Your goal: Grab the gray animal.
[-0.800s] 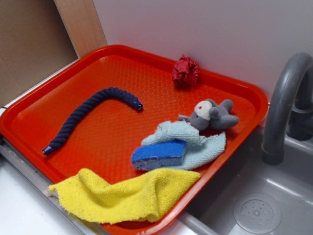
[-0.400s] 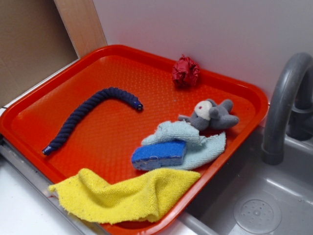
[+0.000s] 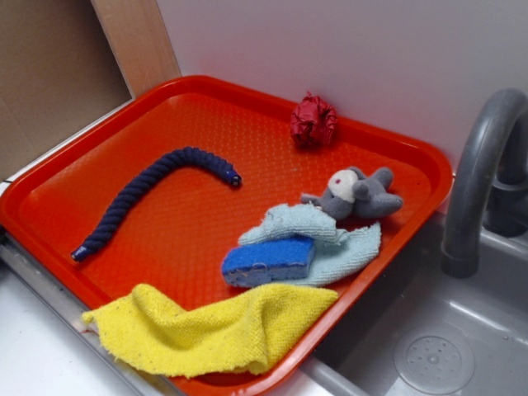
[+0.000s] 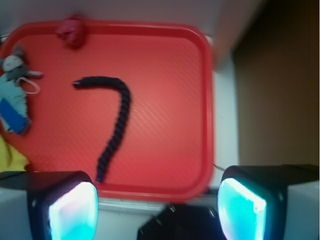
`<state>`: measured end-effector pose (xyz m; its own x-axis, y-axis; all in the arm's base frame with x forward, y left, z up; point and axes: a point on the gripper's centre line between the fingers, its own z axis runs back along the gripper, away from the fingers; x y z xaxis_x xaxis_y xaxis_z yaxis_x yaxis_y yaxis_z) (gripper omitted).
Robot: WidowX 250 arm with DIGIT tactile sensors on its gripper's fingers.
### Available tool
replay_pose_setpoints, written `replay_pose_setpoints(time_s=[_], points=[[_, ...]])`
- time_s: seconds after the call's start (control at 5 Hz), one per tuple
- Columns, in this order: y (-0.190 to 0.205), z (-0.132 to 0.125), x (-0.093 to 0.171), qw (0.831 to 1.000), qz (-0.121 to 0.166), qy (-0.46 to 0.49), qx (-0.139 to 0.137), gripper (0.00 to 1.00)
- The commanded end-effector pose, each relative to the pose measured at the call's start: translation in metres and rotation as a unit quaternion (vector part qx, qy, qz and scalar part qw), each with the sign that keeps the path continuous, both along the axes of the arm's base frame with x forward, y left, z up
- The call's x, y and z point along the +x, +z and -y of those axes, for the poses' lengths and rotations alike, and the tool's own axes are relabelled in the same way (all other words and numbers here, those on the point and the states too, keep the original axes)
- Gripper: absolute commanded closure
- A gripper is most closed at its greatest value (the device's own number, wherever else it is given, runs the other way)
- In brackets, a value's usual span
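The gray animal (image 3: 356, 195), a small plush with a white face patch and a red dot, lies on the red tray (image 3: 165, 124) near its right rim, partly on a pale blue cloth (image 3: 330, 235). In the wrist view the gray animal (image 4: 16, 64) shows at the far left edge. My gripper (image 4: 157, 207) is open, high above the tray's near rim, its glowing pads wide apart with nothing between them. The gripper does not show in the exterior view.
A dark blue rope (image 3: 148, 191) curves across the tray's middle. A dark red wrinkly ball (image 3: 313, 121) sits at the back. A blue sponge (image 3: 270, 258) and a yellow cloth (image 3: 206, 328) lie at the front. A gray sink and faucet (image 3: 478, 181) stand to the right.
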<state>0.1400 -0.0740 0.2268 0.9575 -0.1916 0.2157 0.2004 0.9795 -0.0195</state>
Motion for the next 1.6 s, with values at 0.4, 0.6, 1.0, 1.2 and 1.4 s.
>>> replay_pose_setpoints(time_s=[0.4,0.6,1.0,1.2,1.4], points=[[-0.046,0.153,0.087,0.964,0.177,-0.179,-0.087,0.0],[-0.063,0.196,0.107,0.961,0.157,-0.22,-0.057,0.0],[-0.096,0.263,0.124,0.948,0.125,-0.286,-0.068,0.0],[-0.118,0.274,0.13,0.947,0.085,-0.305,-0.053,0.0],[-0.142,0.272,0.126,0.95,0.057,-0.305,-0.025,0.0]])
